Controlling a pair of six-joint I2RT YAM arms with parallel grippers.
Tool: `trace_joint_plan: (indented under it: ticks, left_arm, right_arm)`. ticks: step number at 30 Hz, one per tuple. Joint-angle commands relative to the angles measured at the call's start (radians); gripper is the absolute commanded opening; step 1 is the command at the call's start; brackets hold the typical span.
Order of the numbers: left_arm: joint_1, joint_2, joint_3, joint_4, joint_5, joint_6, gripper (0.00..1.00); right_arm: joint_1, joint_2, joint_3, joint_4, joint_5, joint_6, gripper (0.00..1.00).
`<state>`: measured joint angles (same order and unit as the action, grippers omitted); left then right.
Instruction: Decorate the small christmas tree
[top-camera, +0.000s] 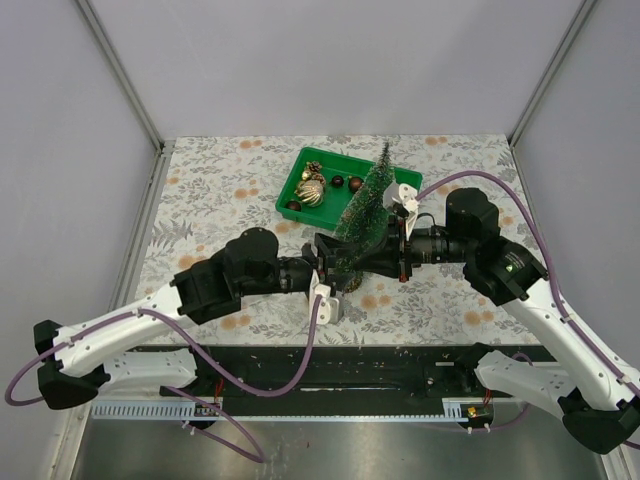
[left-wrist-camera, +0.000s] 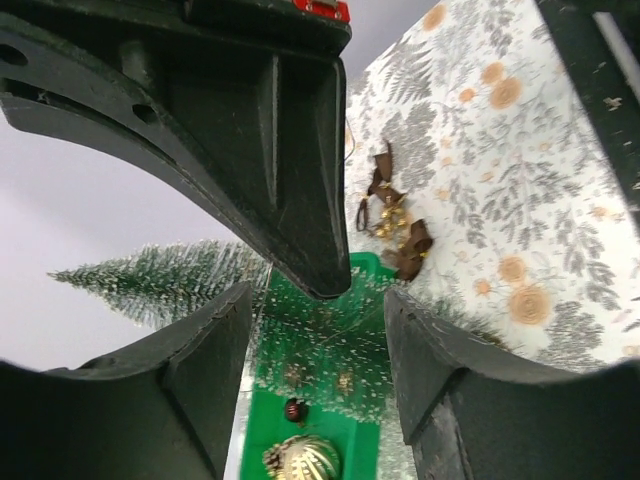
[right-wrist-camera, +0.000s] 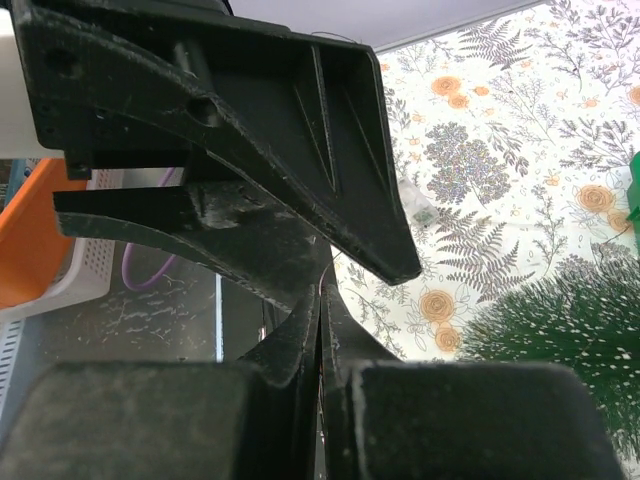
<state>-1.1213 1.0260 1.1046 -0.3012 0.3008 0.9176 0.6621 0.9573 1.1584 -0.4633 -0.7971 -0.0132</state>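
Note:
The small christmas tree (top-camera: 365, 205) stands upright at the green tray's (top-camera: 300, 165) right end; its frosted bristles also show in the wrist views (left-wrist-camera: 160, 280) (right-wrist-camera: 570, 340). Both grippers meet well above its foot. My left gripper (top-camera: 335, 258) (left-wrist-camera: 320, 310) is open, with tree bristles and the tray (left-wrist-camera: 260, 440) showing beyond the gap. My right gripper (top-camera: 378, 255) (right-wrist-camera: 320, 300) is shut, and a thin thread runs out from between its tips. A brown bow ornament with small gold bells (left-wrist-camera: 395, 215) (top-camera: 356, 284) hangs just under the two grippers, over the cloth.
In the tray lie a gold ribbed bauble (top-camera: 310, 190) (left-wrist-camera: 305, 460), a pine cone (top-camera: 313, 168) and small dark red balls (top-camera: 338, 181). A floral cloth (top-camera: 220, 190) covers the table. Grey walls close in the back and sides.

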Motion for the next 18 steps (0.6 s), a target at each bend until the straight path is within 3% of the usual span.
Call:
trace_joint_plan:
  ticks: [1,9,18]
  left_arm:
    - [-0.017,-0.062,-0.069,0.227,-0.089,0.11,0.57]
    - [-0.032,-0.153,-0.17,0.359,-0.112,0.127,0.52]
    - [-0.034,-0.083,-0.104,0.237,-0.062,0.115,0.6]
  right_arm:
    - [0.011,-0.002,0.04,-0.009,-0.002,-0.04,0.0]
    - [0.013,-0.003,0.035,-0.005,-0.004,-0.041,0.0]
    - [0.017,0.004,0.047,0.003,-0.014,-0.034,0.0]
